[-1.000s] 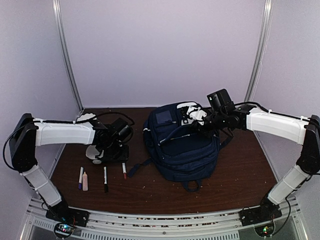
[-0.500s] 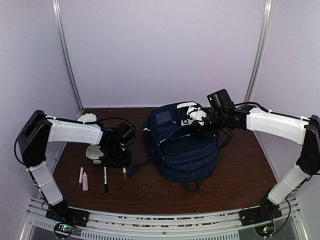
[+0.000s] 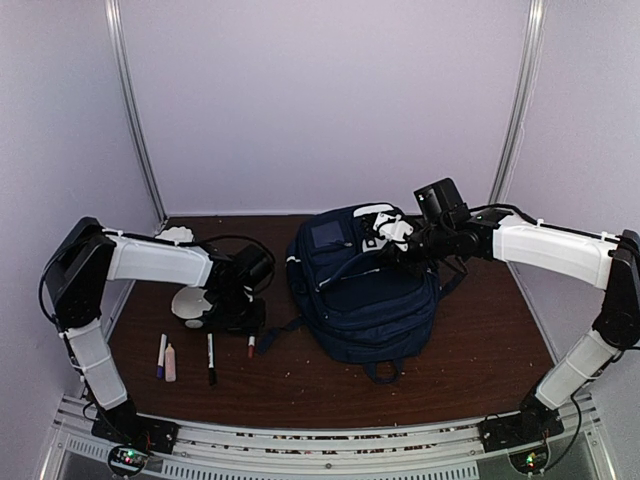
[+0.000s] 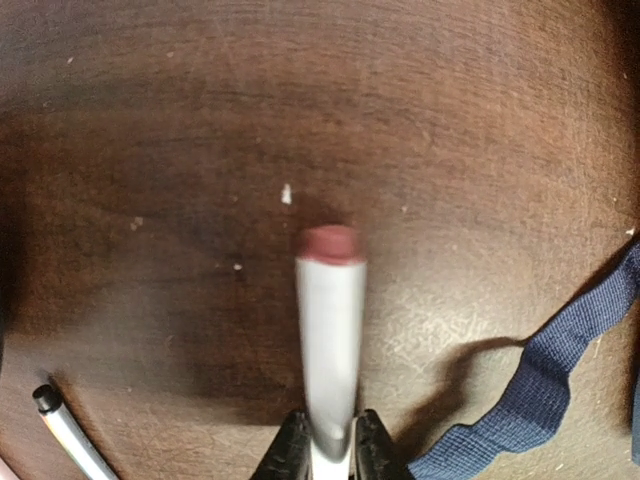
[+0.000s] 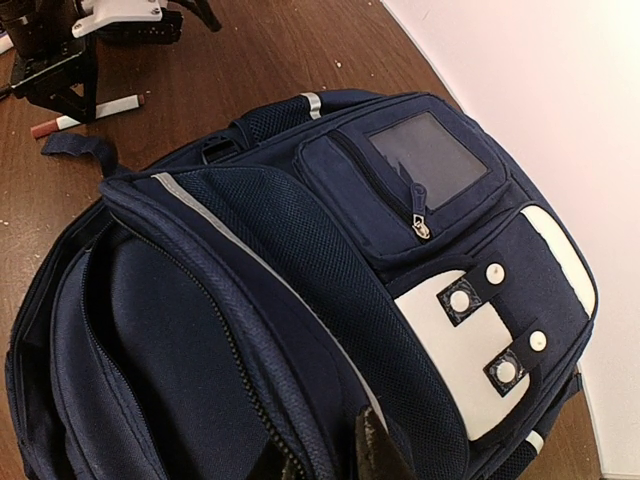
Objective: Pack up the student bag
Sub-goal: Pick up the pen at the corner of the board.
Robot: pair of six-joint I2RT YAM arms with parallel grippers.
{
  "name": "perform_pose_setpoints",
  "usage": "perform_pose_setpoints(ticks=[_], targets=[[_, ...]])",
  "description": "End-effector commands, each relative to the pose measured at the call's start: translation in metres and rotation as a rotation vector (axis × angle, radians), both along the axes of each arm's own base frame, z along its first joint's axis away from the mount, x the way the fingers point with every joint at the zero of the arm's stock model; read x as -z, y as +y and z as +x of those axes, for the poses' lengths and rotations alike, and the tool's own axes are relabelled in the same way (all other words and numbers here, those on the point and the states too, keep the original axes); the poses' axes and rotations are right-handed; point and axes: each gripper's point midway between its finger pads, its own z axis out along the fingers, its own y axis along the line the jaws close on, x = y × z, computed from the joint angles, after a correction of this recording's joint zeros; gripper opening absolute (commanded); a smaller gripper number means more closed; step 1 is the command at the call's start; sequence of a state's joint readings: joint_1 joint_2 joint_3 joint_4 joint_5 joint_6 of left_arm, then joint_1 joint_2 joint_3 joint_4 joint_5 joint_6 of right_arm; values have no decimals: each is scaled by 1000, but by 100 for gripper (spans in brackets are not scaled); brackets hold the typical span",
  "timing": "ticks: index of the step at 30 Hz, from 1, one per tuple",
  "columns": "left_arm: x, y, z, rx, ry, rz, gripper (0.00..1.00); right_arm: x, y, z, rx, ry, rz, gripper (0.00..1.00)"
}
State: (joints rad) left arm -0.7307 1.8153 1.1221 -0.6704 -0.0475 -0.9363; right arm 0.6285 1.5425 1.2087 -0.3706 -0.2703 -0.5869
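Left gripper (image 4: 328,445) clamped marker (image 4: 330,330); right fingers (image 5: 378,452) pinch bag (image 5: 250,260).

Left of the student bag (image 3: 360,290) my way is crowded: its loose strap (image 4: 545,365) trails just beside the red-capped marker (image 4: 330,340), with a black pen (image 3: 210,358) farther left. In front of the bag, bare surface (image 3: 330,395) leaves me passing room.
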Motion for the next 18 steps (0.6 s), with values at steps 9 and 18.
perform_pose_setpoints(ticks=[9, 18], targets=[[10, -4, -6, 62, 78, 4, 23, -7, 6, -3, -14, 5, 38, 16], [2, -4, -4, 81, 68, 6, 15, -7, 6, -3, -12, 6, 39, 16]])
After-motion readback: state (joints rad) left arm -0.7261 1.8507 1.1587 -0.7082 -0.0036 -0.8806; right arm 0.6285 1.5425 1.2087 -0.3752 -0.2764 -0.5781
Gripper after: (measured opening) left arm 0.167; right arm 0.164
